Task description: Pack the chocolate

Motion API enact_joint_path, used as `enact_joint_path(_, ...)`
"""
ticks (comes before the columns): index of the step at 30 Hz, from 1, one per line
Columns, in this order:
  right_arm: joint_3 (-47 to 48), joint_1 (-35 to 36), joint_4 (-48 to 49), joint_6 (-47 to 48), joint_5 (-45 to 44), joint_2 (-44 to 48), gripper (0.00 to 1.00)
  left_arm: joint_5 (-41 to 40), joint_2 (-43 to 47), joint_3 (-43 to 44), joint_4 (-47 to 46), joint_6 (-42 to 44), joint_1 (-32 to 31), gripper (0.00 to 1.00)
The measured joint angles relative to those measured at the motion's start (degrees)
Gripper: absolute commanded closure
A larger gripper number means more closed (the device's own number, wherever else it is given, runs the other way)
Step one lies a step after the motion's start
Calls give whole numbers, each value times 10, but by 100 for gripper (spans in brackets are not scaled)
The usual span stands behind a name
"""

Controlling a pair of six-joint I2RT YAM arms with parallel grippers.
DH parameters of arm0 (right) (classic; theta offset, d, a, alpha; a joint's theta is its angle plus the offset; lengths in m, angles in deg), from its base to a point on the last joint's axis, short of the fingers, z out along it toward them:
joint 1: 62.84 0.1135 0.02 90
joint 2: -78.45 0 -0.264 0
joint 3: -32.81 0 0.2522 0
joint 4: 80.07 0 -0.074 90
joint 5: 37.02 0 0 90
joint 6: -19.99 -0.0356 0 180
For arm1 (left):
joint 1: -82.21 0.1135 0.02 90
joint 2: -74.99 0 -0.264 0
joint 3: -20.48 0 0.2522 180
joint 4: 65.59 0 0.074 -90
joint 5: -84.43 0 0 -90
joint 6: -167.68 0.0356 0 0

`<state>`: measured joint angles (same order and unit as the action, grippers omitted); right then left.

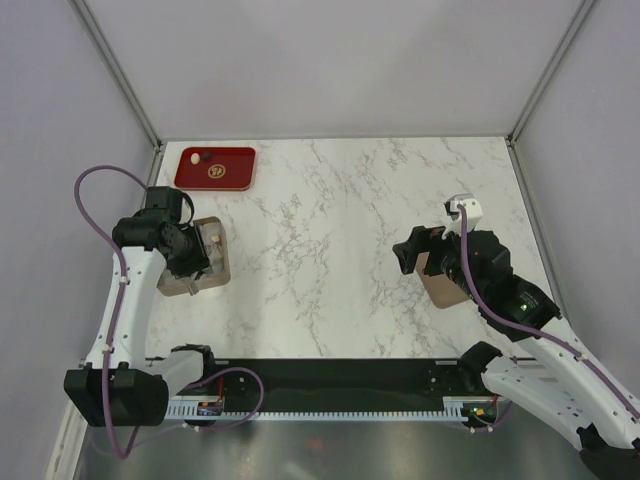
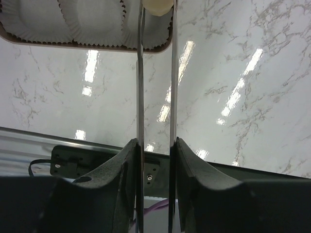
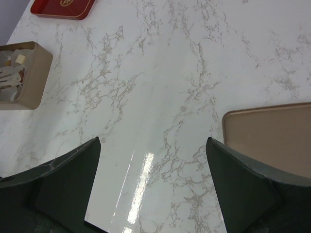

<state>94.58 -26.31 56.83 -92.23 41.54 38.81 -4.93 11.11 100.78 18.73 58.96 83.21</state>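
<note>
Chocolate in play: cream-white round chocolate piece (image 2: 157, 5), pinched at the very tips of the left gripper (image 2: 156, 13), thin blades partly closed on it, top centre of the left wrist view. Tan rectangular box (image 2: 73, 44) of white fluted paper cups (image 2: 97, 22) fills the top left there; the piece hangs over the end cup at the box's right corner. It's roundish, so there's no axis to align. I'd go straight down and release. Meanwhile the right gripper (image 3: 153, 160) is wide open and empty, well apart, by the flat tan lid (image 3: 272, 133). Other small pieces (image 1: 198, 157) wait on the glossy red tray (image 1: 235, 172), upper left overhead.
</note>
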Motion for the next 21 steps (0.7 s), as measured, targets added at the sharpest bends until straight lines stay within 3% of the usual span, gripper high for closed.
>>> enact_joint_path(21,0,0,-12,0,0,34,2,-4,-26,23,57,-45,0,62)
